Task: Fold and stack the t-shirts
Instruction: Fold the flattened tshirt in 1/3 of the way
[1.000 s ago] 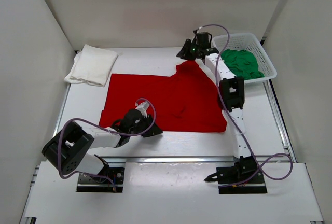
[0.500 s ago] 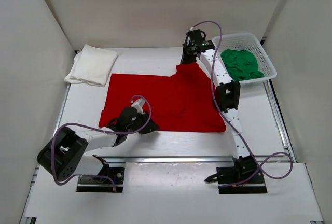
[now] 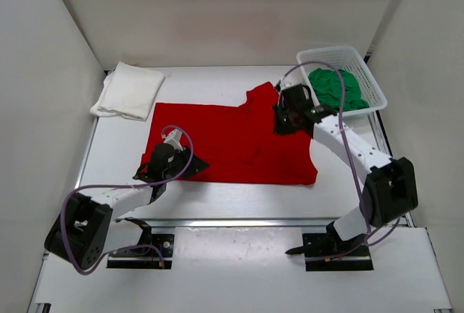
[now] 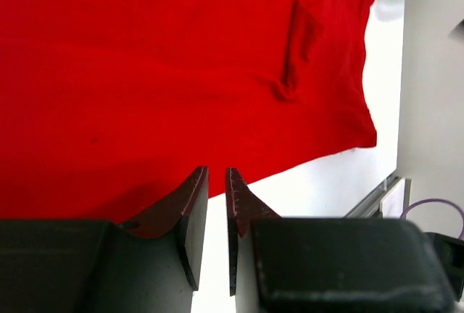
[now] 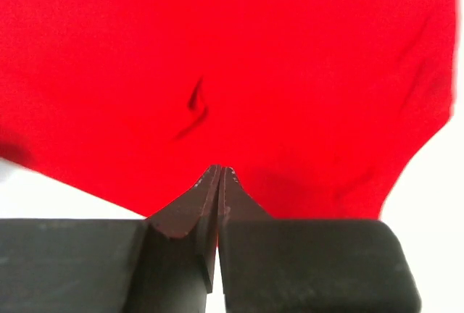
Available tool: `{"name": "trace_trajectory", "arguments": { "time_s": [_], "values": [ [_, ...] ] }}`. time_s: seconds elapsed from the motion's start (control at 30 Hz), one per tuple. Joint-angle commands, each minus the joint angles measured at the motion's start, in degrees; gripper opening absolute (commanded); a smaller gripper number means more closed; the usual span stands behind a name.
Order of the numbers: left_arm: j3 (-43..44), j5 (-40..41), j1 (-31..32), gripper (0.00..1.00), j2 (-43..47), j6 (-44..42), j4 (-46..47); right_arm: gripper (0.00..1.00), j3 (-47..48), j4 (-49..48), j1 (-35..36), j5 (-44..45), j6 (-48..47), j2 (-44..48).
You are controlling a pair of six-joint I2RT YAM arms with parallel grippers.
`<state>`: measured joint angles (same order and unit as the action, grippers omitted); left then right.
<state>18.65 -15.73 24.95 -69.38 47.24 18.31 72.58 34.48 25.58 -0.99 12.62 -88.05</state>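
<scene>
Red t-shirt [image 3: 232, 135] lying flat mid-desk [image 3: 239, 193], fold being set up. L tool [image 4: 216, 177] narrowly parted at near hem, nothing held. R tool [image 5: 219, 174] closed over far-right cloth; pinch unclear. Both edges best gripped fully, lifted evenly w/o bunching.

We see bright, even light from overhead in the top view. Only faint, soft shadows fall on the white table [image 3: 239, 198], and its straight edges bow a little toward the corners. The red t-shirt [image 3: 232, 135] is so saturated that its folds barely show. The right wrist view is soft and smeared at its right edge. The left gripper [image 4: 215, 171], close to its lens, looks dark and tinged red.
</scene>
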Motion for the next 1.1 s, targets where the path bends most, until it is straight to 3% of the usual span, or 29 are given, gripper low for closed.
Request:
{"name": "trace_trajectory", "arguments": {
  "time_s": [0.0,0.1,0.23,0.73,1.07],
  "values": [
    [-2.3,-0.5,-2.4,0.27,4.6,-0.7,-1.6,0.00,-12.8,-17.4,0.1,-8.6,4.4,2.1],
    [-3.4,-1.1,-5.3,0.27,6.7,-2.0,-3.8,0.00,-20.4,-25.7,-0.6,-13.1,6.8,4.6],
    [-4.4,-1.9,-8.9,0.27,8.3,-1.7,-5.5,0.00,-22.7,-31.9,-0.7,-18.2,9.0,1.7],
    [-5.4,-2.0,-10.6,0.28,9.7,-2.1,-6.6,0.00,-17.6,-38.6,-0.5,-22.5,11.1,-11.5],
    [-5.3,-1.8,-9.8,0.27,9.7,-1.3,-5.8,0.00,-8.7,-40.8,-1.2,-26.4,12.7,-20.2]
  ]
}}
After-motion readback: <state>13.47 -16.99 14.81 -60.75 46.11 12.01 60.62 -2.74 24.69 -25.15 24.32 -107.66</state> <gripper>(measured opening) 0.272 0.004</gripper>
